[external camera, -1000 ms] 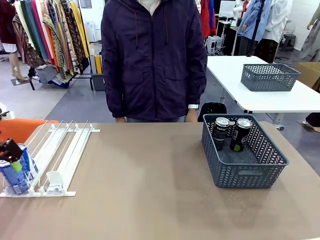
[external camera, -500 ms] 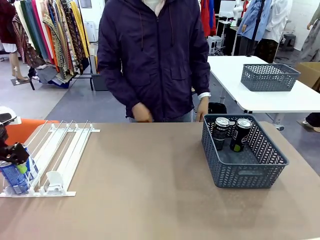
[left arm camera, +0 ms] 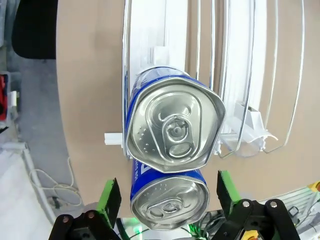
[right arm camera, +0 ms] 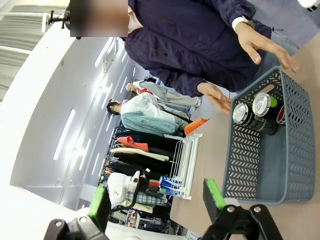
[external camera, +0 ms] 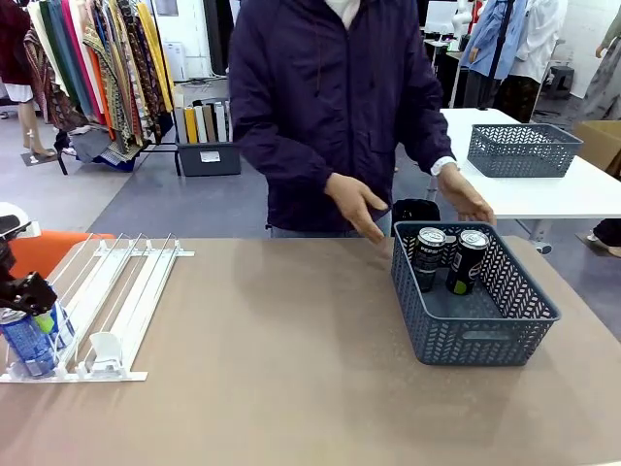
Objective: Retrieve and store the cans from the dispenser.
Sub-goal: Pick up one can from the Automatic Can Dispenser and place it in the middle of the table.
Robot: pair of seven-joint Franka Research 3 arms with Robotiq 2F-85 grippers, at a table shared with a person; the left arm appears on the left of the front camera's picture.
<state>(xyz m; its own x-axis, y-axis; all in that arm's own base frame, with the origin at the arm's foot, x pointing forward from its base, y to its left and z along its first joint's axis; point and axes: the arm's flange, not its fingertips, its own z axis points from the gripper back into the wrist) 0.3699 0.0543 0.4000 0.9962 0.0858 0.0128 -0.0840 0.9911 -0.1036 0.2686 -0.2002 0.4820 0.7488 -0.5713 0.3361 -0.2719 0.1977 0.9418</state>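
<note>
My left pincer (left arm camera: 169, 199) stays wide apart astride the front blue aluminium drink can (left arm camera: 170, 209), low in the flat white rail dispenser (left arm camera: 240, 60). My right pincer (right arm camera: 156, 197) stands apart too. The person's hands (external camera: 354, 206) have now reached the dark grey mesh basket (external camera: 475, 335).

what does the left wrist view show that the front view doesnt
Left wrist: the silver tops and pull tabs of two blue cans, with the left gripper open on either side of the lower one. Front: a grey basket holding two black cans, and the person's hands near its far rim. Both: the blue cans in the white rack.
</note>
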